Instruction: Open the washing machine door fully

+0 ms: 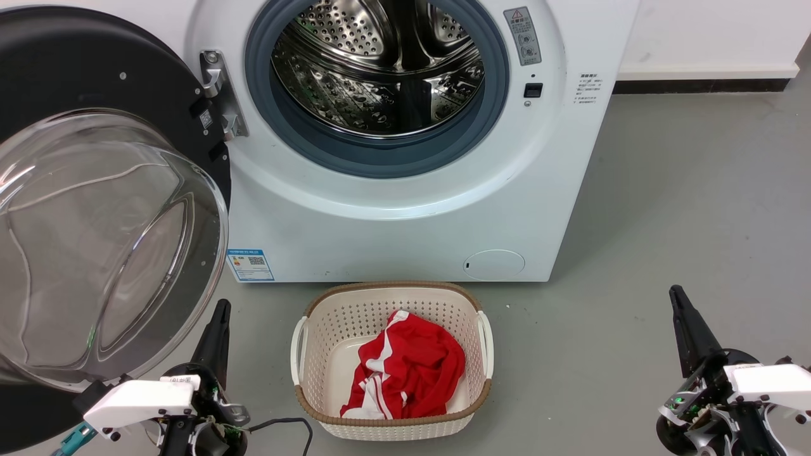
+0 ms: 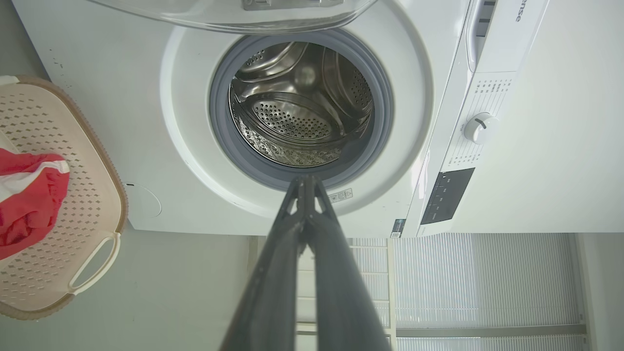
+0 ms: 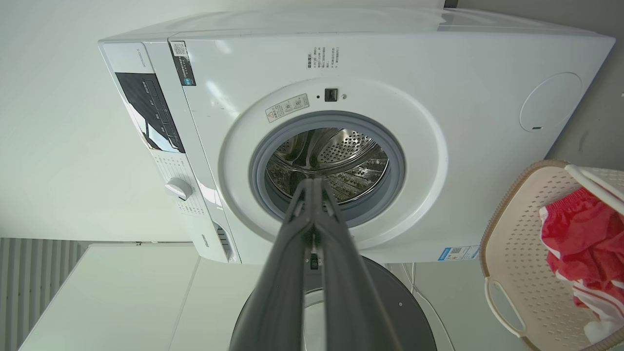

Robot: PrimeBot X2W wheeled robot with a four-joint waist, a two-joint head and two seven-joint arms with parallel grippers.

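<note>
The washing machine door [image 1: 95, 209], round and black with a bulging clear glass bowl, hangs swung wide to the left on its metal hinge [image 1: 218, 95]. Its glass edge [image 2: 234, 14] crosses the top of the left wrist view, and its black rim [image 3: 390, 312] sits at the bottom of the right wrist view. The steel drum mouth [image 1: 380, 69] stands uncovered. My left gripper [image 1: 218, 316] is shut with nothing in it, just below the glass bowl, fingers together [image 2: 304, 183]. My right gripper [image 1: 676, 297] is shut and empty at the lower right, far from the door, fingers together [image 3: 312, 185].
A cream laundry basket [image 1: 393, 418] holding a red and white garment [image 1: 408, 373] sits on the grey floor in front of the machine, between my grippers. A small round white flap [image 1: 494, 265] is low on the machine's front. A wall runs behind at the right.
</note>
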